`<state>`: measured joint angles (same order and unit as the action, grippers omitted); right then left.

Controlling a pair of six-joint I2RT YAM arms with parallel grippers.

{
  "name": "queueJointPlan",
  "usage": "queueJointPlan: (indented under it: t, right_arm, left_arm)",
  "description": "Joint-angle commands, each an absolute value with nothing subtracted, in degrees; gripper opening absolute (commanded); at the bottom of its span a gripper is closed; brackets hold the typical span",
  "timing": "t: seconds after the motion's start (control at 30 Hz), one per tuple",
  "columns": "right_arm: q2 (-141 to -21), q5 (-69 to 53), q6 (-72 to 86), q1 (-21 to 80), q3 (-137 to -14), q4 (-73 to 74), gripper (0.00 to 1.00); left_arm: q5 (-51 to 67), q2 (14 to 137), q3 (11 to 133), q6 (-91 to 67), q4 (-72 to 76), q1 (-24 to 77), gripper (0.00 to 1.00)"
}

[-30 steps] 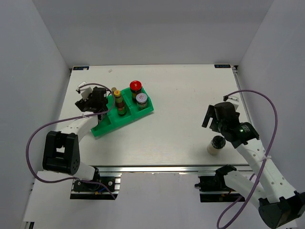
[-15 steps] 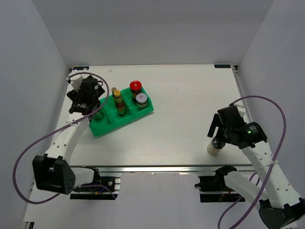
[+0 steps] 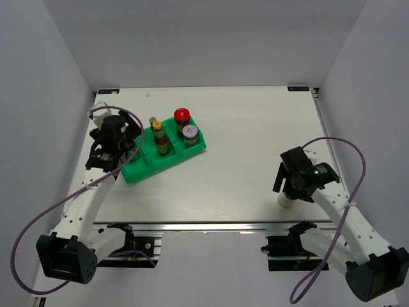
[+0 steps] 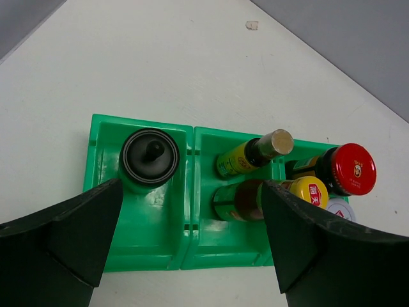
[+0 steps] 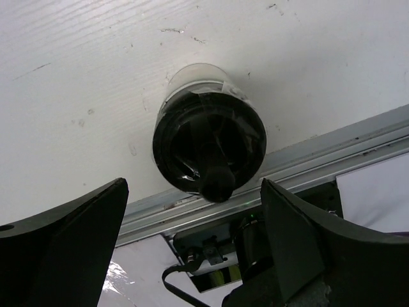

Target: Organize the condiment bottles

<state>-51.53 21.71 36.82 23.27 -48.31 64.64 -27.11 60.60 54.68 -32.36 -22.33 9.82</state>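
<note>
Just below wide-spread right end effector [image 5: 193,192], black-lidded jar [image 5: 209,144], nr table [image 5: 96,77] edge

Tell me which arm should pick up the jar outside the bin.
Right. The right gripper hangs open over the black-lidded jar near the table's front edge; the left gripper is far off, over the green bin.

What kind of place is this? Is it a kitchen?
Probably a robot lab booth, not a kitchen: a bare white table, plain grey walls close around it, and a left arm and right arm mounted at its near edge.
</note>
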Motion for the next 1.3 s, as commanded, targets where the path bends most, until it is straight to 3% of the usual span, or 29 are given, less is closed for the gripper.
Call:
queueJointPlan:
  t: [0.0,0.6,0.73,0.77,0.8,0.97,1.27]
  right_arm:
    - [-52.8,24.1,38.8,22.7,-46.9,61.0,0.89]
    - [-57.7,21.1,34.9,13.7,-42.9,52.2,0.86]
    - [-55.8,19.4,34.1,13.7,-42.3,51.9,0.71]
    - [-55.5,19.0,33.9,13.7,-42.3,51.9,0.59]
    - [-55.4,18.5,33.7,13.6,-42.2,51.9,0.54]
    - [-53.9,15.7,32.1,13.6,-43.3,51.9,0.35]
    - [-56.2,-1.9,22.9,16.9,-53.0,43.1,0.19]
  left_arm:
    - [-26.0,59.9,54.2,-31.8,-22.5,9.6,0.98]
    - [-27.8,57.5,52.4,-32.0,-21.5,9.6,0.98]
    - [-28.1,56.9,52.1,-32.1,-21.6,9.6,0.98]
    - [-28.1,56.6,52.0,-32.3,-21.5,9.6,0.98]
    - [-28.1,56.4,51.9,-32.2,-21.5,9.7,0.98]
    - [-27.9,55.3,52.0,-32.6,-22.2,9.6,0.98]
    - [-24.4,52.0,50.8,-37.8,-26.2,9.7,0.98]
